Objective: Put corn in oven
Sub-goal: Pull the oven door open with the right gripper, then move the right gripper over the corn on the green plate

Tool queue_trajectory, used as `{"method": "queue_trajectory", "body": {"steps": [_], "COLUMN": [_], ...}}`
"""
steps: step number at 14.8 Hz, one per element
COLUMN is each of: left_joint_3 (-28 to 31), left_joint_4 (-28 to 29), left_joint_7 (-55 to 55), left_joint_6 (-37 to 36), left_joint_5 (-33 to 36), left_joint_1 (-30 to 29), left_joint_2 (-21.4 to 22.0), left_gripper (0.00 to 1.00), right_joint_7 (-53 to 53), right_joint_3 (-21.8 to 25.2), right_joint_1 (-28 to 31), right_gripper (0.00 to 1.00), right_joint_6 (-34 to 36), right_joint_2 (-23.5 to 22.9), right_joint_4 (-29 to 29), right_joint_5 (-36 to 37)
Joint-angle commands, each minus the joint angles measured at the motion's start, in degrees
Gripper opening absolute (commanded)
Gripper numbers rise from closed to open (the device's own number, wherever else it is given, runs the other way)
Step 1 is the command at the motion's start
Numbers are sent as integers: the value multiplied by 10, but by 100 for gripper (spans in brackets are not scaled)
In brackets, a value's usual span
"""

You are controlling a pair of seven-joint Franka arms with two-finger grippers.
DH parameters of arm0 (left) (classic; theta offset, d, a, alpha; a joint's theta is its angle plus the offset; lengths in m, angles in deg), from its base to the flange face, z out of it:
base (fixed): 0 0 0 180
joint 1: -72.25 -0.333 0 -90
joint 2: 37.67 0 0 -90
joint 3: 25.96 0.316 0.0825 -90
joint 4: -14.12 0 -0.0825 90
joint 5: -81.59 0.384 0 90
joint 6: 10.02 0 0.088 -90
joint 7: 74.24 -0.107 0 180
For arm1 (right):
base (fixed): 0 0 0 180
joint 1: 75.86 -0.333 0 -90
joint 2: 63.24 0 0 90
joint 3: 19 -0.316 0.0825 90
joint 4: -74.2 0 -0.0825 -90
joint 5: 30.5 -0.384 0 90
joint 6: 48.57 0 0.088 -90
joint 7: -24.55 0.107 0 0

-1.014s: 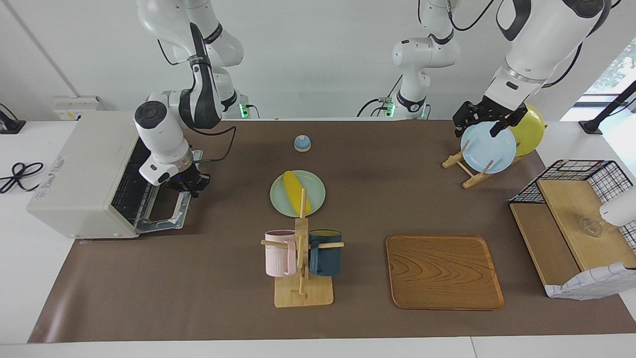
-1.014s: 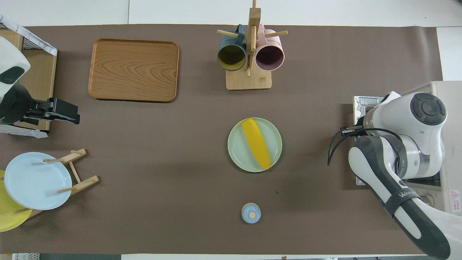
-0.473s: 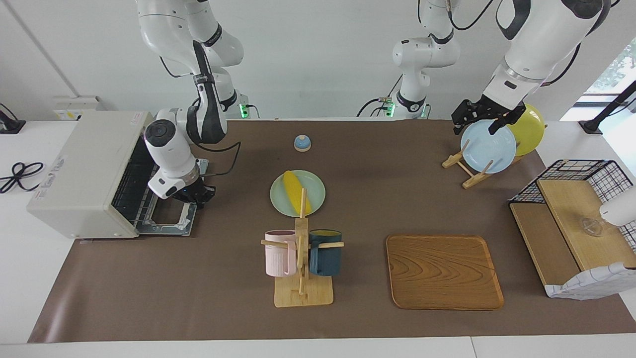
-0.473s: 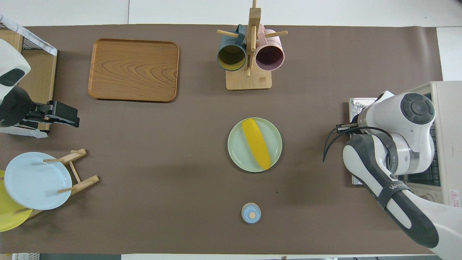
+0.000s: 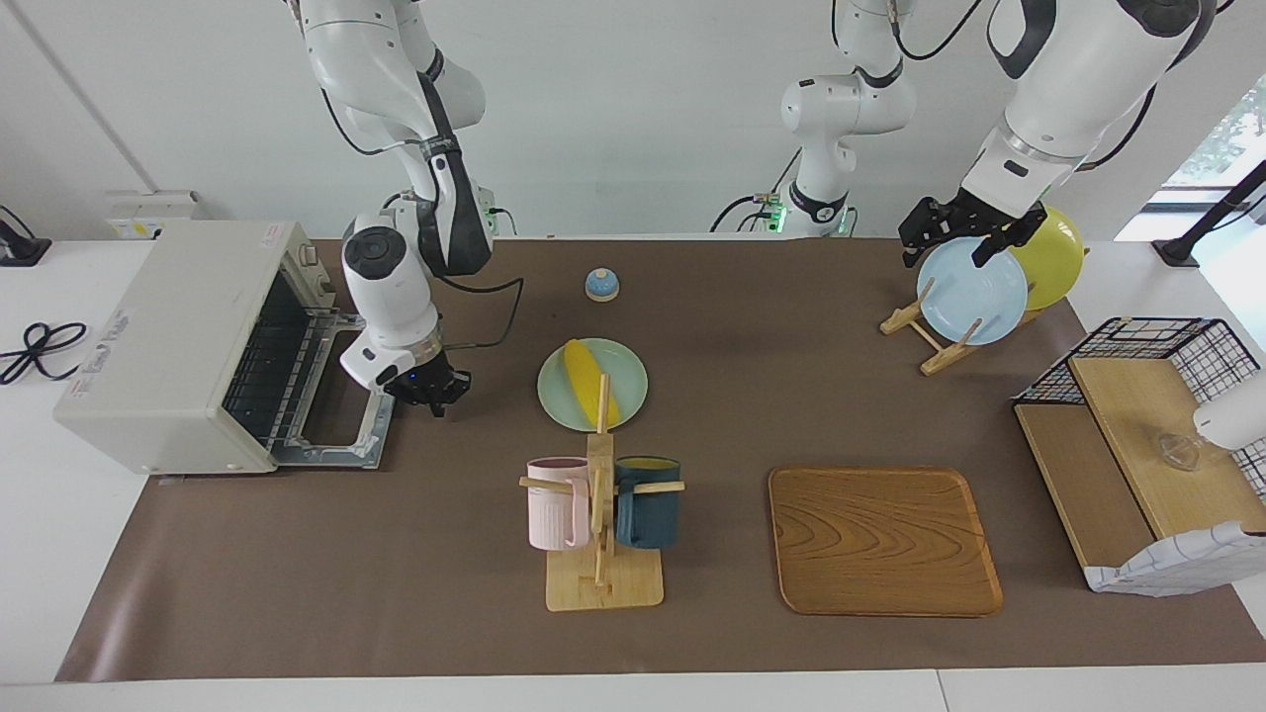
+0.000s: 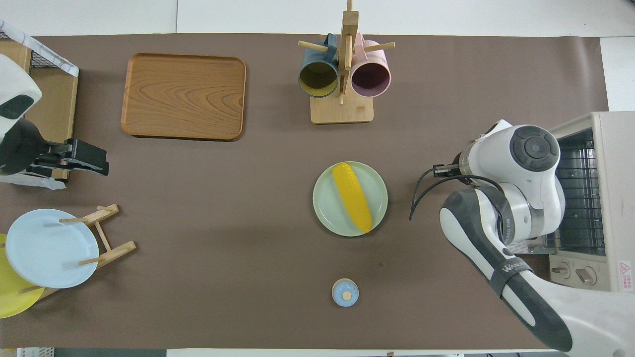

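The yellow corn (image 5: 590,381) (image 6: 352,197) lies on a pale green plate (image 5: 562,403) (image 6: 379,191) in the middle of the mat. The off-white oven (image 5: 168,326) (image 6: 612,144) stands at the right arm's end of the table. Its door (image 5: 336,435) lies flat and open, and the wire rack (image 5: 262,366) shows inside. My right gripper (image 5: 428,396) hangs shut and empty over the mat between the open door and the plate; the arm's wrist mostly hides it from above. My left gripper (image 5: 948,259) (image 6: 101,159) waits open high up between the plate rack and the wire shelf.
A mug tree (image 5: 598,514) with a pink and a dark blue mug stands farther from the robots than the plate. A wooden tray (image 5: 883,539) lies beside it. A small blue bell (image 5: 601,285), a rack of plates (image 5: 974,292) and a wire shelf (image 5: 1147,435) are also here.
My right gripper has left the oven's open door and swung toward the plate with the corn, staying shut. The left arm has hardly moved.
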Motion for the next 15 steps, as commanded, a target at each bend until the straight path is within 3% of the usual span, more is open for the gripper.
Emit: {"method": "queue_trajectory", "body": {"steps": [1,3,6,7,9,13,15], "left_joint_3": [-5,-5,-5,-5,-5,-5,-5], "left_joint_4": [2,1,1,1,1,2,2], "left_joint_7": [3,5,5,5,4,3,3], "left_joint_6": [-7,-5,-4,-4,-4,-7,-6], "left_joint_5": [-4,-4,-4,-4,-4,-4,-4], "left_joint_1": [-5,-5,-6,-8,-12,-15,-15], "left_joint_2": [11,11,11,11,11,11,11], "left_gripper": [100,100,100,100,100,100,100], "right_joint_7": [1,1,55,74,94,173,227], "right_joint_3": [0,-2,-24,-24,-24,-24,-24], "right_joint_1": [-12,-19,-54,-72,-111,-201,-237], "right_gripper": [21,54,60,68,100,100,100], "right_joint_6": [56,76,138,161,187,207,225], "right_joint_2": [25,34,31,24,18,-22,-87], "right_joint_4": [-23,-30,-71,-94,-126,-186,-254], "right_joint_5": [-2,-2,-5,-5,-5,-1,5]}}
